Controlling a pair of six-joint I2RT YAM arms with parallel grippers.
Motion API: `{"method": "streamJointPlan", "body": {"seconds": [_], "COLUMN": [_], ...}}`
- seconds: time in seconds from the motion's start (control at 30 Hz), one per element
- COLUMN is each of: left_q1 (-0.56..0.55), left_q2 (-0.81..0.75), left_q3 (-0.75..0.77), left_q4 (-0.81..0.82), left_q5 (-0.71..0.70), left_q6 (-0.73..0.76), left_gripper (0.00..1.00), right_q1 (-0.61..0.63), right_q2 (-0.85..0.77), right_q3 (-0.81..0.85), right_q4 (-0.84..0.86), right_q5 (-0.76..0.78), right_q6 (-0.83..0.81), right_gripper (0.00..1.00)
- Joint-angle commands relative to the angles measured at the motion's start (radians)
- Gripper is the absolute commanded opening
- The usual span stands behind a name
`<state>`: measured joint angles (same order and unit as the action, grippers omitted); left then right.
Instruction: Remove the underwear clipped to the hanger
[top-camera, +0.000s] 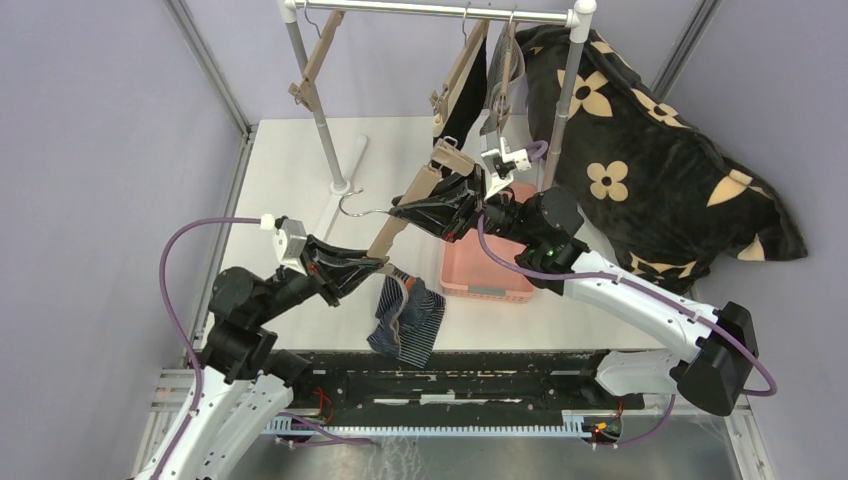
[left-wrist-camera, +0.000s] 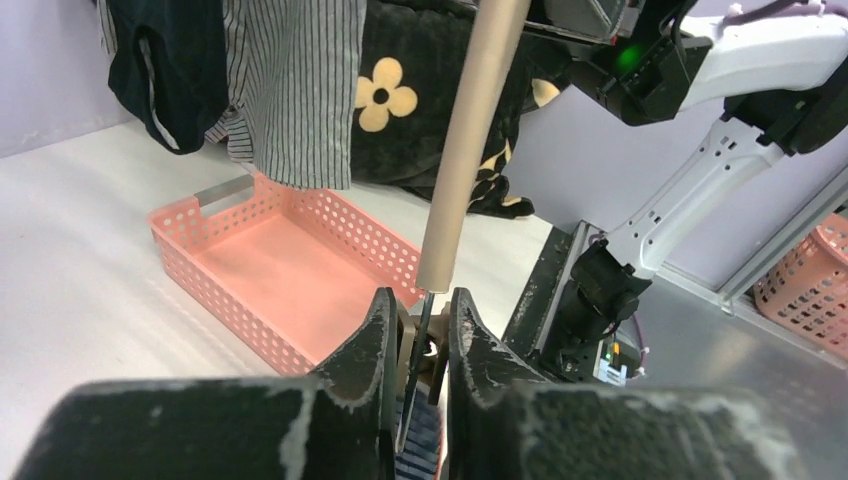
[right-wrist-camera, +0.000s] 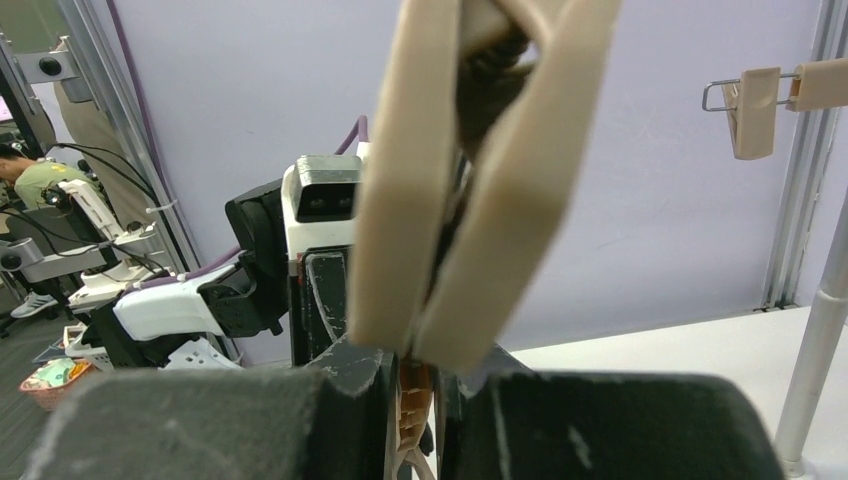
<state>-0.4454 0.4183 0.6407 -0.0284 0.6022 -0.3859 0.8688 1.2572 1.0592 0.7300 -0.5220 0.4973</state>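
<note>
A beige wooden hanger (top-camera: 412, 205) slants high over the table, and my right gripper (top-camera: 428, 207) is shut on its upper part (right-wrist-camera: 470, 180). Navy striped underwear (top-camera: 408, 320) hangs from the clip at the hanger's lower end. My left gripper (top-camera: 378, 264) is shut on that clip (left-wrist-camera: 421, 345), with the navy cloth (left-wrist-camera: 420, 452) just below the fingers (left-wrist-camera: 382, 340). Black underwear (left-wrist-camera: 165, 60) and grey-and-white striped underwear (left-wrist-camera: 290, 80) hang from other hangers on the rack.
A pink perforated basket (top-camera: 487, 290) sits on the table under the right gripper. The white clothes rack (top-camera: 318, 110) stands behind with an empty hanger (top-camera: 312, 70). A big black flower-print cushion (top-camera: 640, 170) leans at the back right.
</note>
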Motion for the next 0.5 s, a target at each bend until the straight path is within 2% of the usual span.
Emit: {"method": "streamJointPlan", "body": {"seconds": [0.0, 0.17, 0.2, 0.27, 0.3, 0.47], "left_q1": [-0.003, -0.003, -0.002, -0.001, -0.001, -0.002], "left_q2": [0.006, 0.013, 0.024, 0.044, 0.048, 0.048], "left_q3": [0.034, 0.066, 0.080, 0.107, 0.116, 0.125], "left_q4": [-0.031, 0.008, 0.009, 0.004, 0.006, 0.057], "left_q5": [-0.053, -0.123, -0.125, -0.129, -0.134, -0.143], "left_q6": [0.072, 0.084, 0.084, 0.080, 0.079, 0.079], "left_gripper": [0.03, 0.03, 0.07, 0.42, 0.50, 0.55], "right_q1": [0.001, 0.001, 0.001, 0.001, 0.001, 0.002], "right_q2": [0.006, 0.043, 0.053, 0.058, 0.058, 0.042], "right_q3": [0.078, 0.129, 0.140, 0.146, 0.144, 0.115], "right_q4": [0.089, 0.070, 0.064, 0.061, 0.061, 0.053], "right_q5": [0.063, 0.059, 0.051, 0.037, 0.033, 0.030], "right_q6": [-0.038, -0.058, -0.057, -0.049, -0.047, -0.045], "right_gripper": [0.01, 0.01, 0.01, 0.01, 0.01, 0.01]}}
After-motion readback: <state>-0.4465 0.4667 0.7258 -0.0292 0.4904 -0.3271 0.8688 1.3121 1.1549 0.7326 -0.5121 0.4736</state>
